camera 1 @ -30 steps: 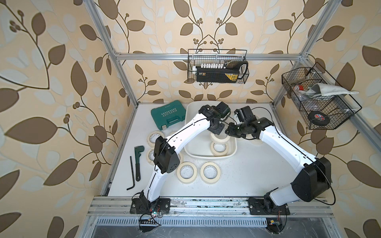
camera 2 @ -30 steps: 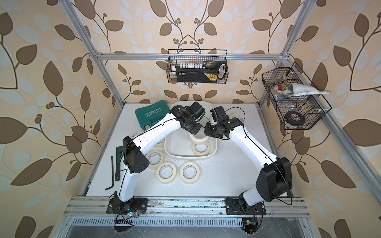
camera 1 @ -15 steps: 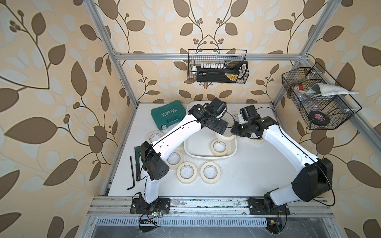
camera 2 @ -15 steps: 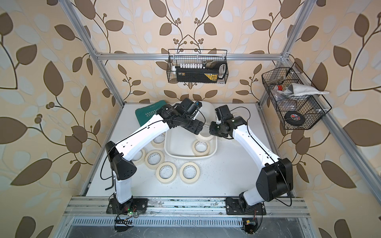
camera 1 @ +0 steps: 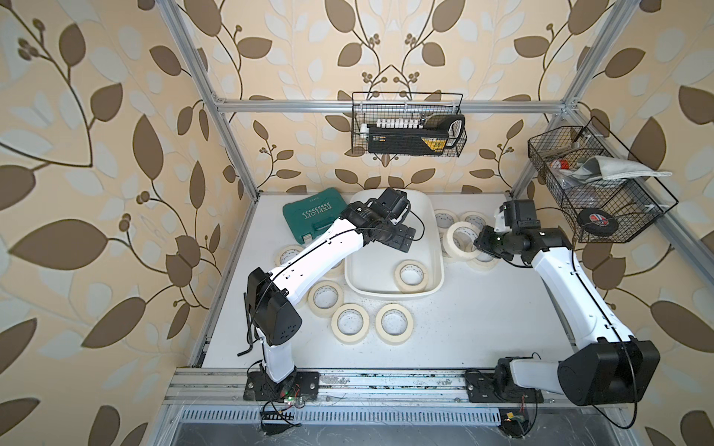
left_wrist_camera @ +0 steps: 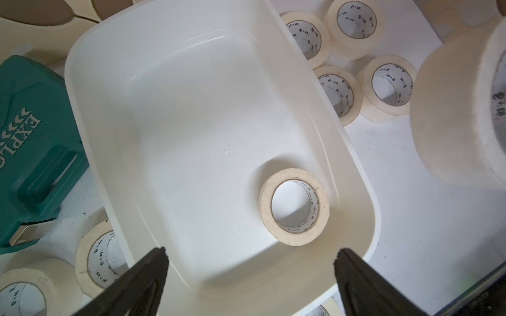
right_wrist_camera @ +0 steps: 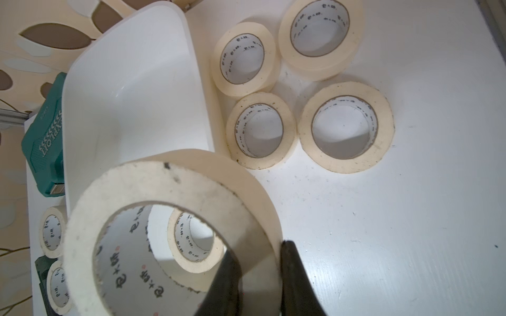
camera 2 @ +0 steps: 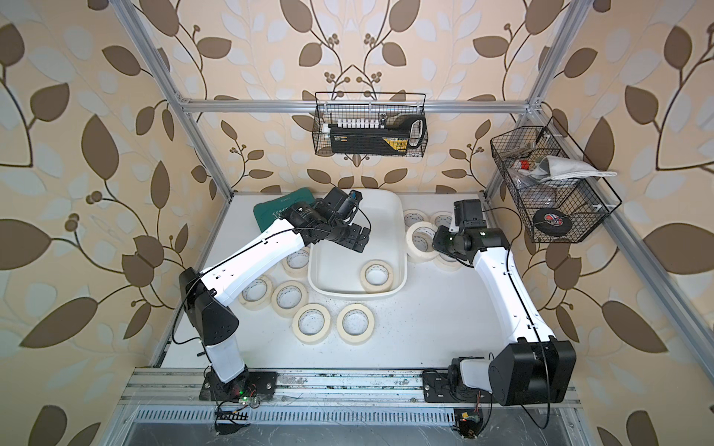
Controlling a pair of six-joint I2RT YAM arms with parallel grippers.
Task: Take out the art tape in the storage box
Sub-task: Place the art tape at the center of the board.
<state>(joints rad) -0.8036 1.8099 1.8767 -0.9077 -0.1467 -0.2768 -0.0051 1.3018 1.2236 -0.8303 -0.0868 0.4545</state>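
Tape roll [right_wrist_camera: 164,177] hangs pinched in right end effector [right_wrist_camera: 257,254].

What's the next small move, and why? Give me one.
Probably lower the right gripper's tape roll to the table beside the storage box: the left gripper's jaws stand open over the box, and the right gripper is shut on the roll outside it.
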